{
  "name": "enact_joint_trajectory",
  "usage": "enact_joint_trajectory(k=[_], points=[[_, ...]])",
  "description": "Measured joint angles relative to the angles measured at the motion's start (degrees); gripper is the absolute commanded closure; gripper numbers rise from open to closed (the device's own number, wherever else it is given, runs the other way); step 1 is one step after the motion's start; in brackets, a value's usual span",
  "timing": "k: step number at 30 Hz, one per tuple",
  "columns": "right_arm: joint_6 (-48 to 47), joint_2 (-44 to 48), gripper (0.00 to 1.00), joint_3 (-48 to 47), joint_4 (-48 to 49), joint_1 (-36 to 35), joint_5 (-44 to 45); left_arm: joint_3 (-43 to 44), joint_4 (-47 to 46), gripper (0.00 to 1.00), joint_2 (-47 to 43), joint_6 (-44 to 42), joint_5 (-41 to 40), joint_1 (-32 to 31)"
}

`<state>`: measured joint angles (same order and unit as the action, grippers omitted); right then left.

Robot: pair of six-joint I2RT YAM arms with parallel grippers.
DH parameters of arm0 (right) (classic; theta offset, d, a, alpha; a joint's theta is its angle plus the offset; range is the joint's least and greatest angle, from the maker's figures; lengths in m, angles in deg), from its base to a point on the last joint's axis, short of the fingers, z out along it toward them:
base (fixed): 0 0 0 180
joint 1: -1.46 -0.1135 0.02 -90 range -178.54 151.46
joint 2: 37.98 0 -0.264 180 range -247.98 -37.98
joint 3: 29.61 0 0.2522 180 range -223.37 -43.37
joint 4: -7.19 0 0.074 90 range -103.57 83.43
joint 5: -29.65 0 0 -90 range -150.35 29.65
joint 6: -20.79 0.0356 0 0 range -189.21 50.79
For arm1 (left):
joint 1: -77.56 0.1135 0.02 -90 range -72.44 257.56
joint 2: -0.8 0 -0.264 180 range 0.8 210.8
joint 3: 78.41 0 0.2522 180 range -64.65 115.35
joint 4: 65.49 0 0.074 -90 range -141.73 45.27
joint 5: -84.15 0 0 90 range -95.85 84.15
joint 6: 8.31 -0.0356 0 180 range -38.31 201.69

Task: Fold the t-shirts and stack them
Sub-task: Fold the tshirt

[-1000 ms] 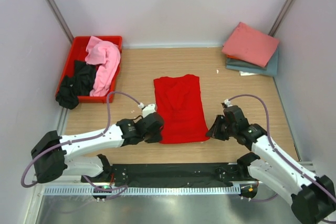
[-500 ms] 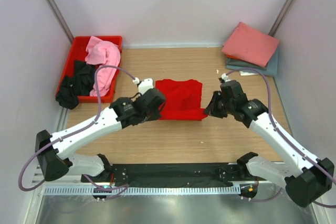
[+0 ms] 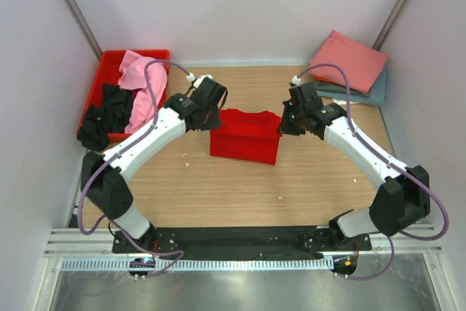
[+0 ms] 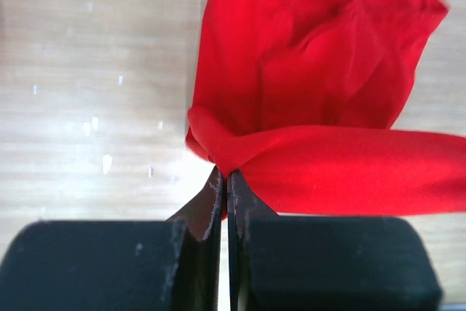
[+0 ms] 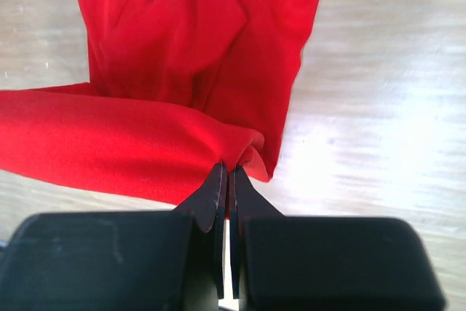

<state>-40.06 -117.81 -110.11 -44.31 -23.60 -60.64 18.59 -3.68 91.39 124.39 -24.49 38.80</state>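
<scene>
Top external: bright red t-shirt (image 3: 245, 140), soft cloth folded into a rough rectangle, at centre of wood-grain table (image 3: 218, 194).
Left wrist: left gripper (image 4: 224, 180), jaws closed, pinching a bunched corner.
Right wrist: right gripper (image 5: 226, 174), jaws closed, clamping the opposite corner.

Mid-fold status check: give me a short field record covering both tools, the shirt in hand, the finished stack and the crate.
left tool: shut on the left end of the red t-shirt's raised edge
right tool: shut on the right end of that edge
red t-shirt: mid-table, doubled over, held edge toward the far side
stack: salmon pink t-shirt on top of grey-blue t-shirt, far right corner
crate: far left, holds light pink t-shirt and black t-shirt, unfolded; the black one hangs over the near rim
</scene>
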Motion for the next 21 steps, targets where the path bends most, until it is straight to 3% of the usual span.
enact_joint_trajectory(k=[10,11,12,13,14,16,18,19,21], points=[[-2.45,-11.69,0.99,-10.73,0.28,6.71,-0.22,24.41,3.78,0.99,20.31,-5.53,6.43,5.86],[-2.45,-14.12,0.95,-12.41,0.46,7.89,-0.87,27.74,4.81,0.96,22.99,-5.79,6.73,6.34],[-2.38,-17.4,0.79,-14.84,0.33,9.14,-1.75,32.94,7.08,0.89,26.73,-6.14,7.04,6.93],[-2.25,-21.24,0.57,-18.21,0.17,10.45,-2.69,38.45,8.35,0.71,30.73,-6.58,7.61,7.58],[-1.88,-25.27,0.35,-21.73,0.81,11.74,-3.56,43.65,9.07,0.65,34.88,-7.39,8.09,8.46],[-2.01,-35.34,0.33,-31.87,-0.35,14.23,-5.55,55.23,10.91,0.48,43.85,-7.06,9.92,10.73],[-1.95,-46.45,0.34,-45.46,-1.33,16.33,-6.78,62.66,10.78,0.42,51.15,-6.21,13.9,13.79],[-1.73,-52.02,0.34,-53.22,-3.34,17.22,-7.02,64.41,9.68,0.27,53.94,-5.57,16.76,15.67],[-1.36,-58.36,0.32,-61.81,-4.79,18.34,-6.82,64.22,8.11,0.26,56.96,-4.57,21.49,19.19]])
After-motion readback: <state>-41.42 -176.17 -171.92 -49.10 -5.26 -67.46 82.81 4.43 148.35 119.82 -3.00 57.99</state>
